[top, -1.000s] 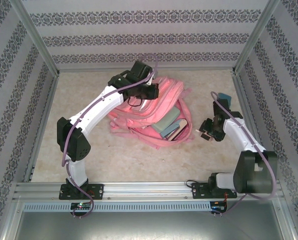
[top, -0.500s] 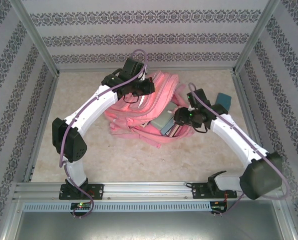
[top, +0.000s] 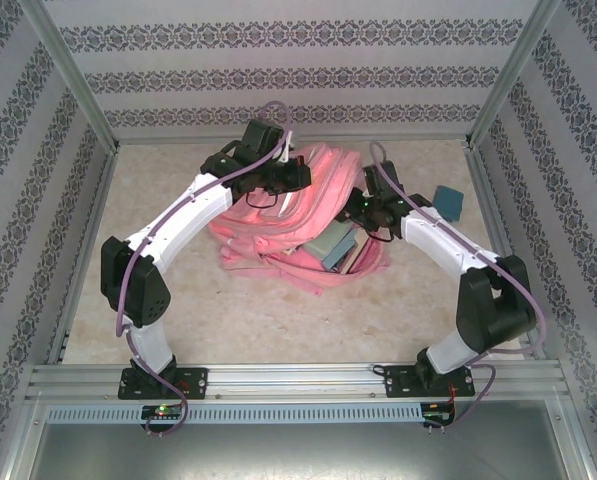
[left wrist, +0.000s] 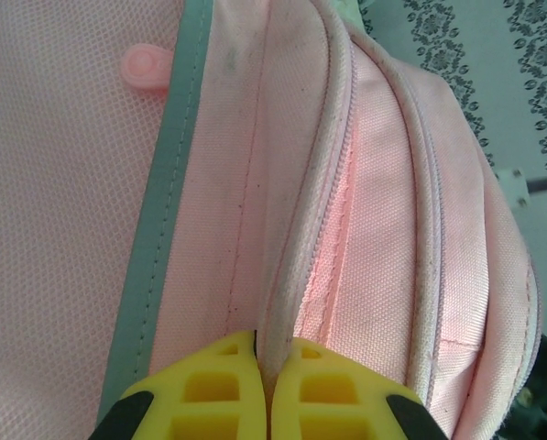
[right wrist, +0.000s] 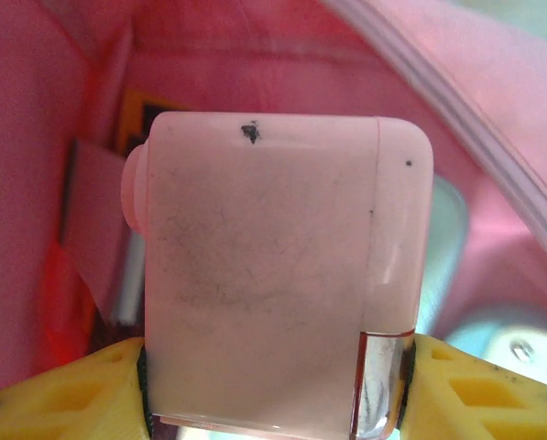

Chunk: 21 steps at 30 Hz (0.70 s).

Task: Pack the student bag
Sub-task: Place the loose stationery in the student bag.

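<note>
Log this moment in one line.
left pincer: shut on student bag | right pincer: holds pale pink case at its mouth | books inside

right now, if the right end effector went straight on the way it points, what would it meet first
Probably the inside of the student bag: the right end effector, gripping a pale pink block, points into its open mouth. Depth is unclear.

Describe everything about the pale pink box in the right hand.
The pale pink plastic-looking box is smudged grey, with a round knob on its left, a seam near its right edge and a shiny strip at one lower corner. The right hand clamps it between yellow fingers at the mouth of the pink fabric backpack.
</note>
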{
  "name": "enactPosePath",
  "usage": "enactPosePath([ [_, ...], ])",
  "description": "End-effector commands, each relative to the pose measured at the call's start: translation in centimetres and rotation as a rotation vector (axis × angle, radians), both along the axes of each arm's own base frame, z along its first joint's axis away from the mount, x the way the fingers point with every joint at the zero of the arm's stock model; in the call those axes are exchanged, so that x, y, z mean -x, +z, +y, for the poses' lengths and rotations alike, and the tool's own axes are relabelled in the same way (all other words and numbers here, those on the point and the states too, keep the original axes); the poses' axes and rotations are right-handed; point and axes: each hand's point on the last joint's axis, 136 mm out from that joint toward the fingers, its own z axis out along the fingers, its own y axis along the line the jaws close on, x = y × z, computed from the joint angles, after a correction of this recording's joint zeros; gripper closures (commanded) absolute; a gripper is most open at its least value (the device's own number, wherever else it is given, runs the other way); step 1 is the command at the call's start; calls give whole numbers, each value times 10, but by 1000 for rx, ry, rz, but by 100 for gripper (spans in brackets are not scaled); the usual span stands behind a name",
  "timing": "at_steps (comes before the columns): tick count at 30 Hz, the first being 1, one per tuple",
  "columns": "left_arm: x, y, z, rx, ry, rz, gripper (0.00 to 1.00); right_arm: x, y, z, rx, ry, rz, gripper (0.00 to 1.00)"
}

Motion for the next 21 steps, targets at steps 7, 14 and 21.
enactPosePath([
  [7,2,80,-13,229,-78,-154,100,-75,32,32,-338,-96,-192,45],
  [14,2,78,-13,232,-81,-144,100,-104,4,48,-321,-125,-138,34],
  [21,-2,75,-2,222,-51,-143,100,-99,-2,43,-243,-111,-113,2],
])
